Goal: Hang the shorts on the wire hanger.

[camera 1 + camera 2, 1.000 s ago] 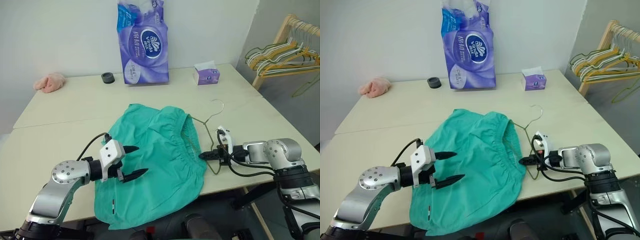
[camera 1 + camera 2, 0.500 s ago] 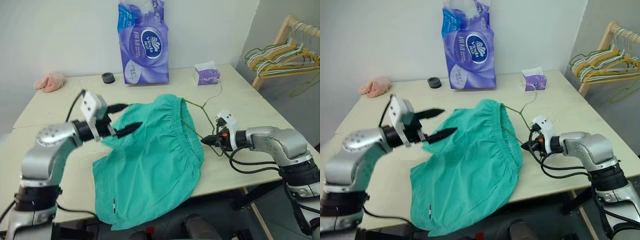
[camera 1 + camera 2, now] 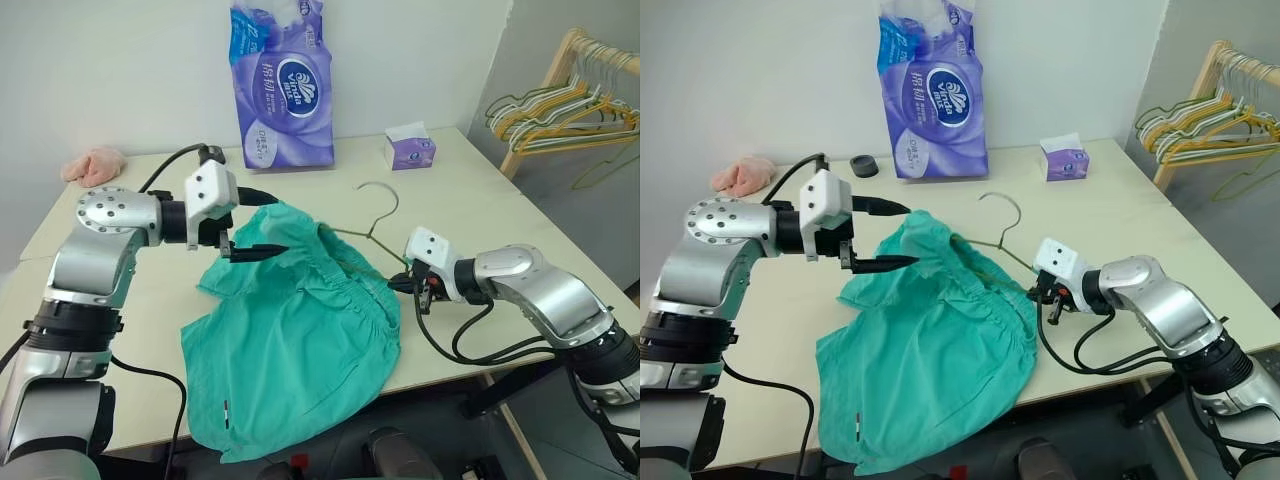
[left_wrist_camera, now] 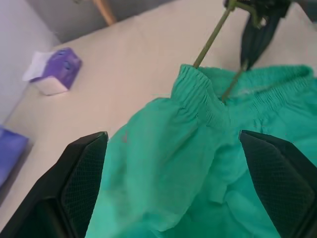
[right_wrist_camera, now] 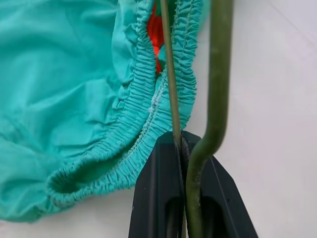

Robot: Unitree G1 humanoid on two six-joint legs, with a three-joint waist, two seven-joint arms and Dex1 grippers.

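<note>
Right gripper (image 3: 400, 284), clamped on the wire hanger (image 3: 372, 222), has raised it off the table (image 3: 480, 195); shorts (image 3: 300, 330) now ride up its arm. Left gripper (image 3: 262, 220) spread, empty. Threading underway.

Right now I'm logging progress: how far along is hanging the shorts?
Partly done. The wire hanger is already threaded inside the waistband of the shorts. In hand: the right tool is shut on the hanger's corner, and the left tool is open above the cloth. Left: most of the shorts lie on the table.
</note>
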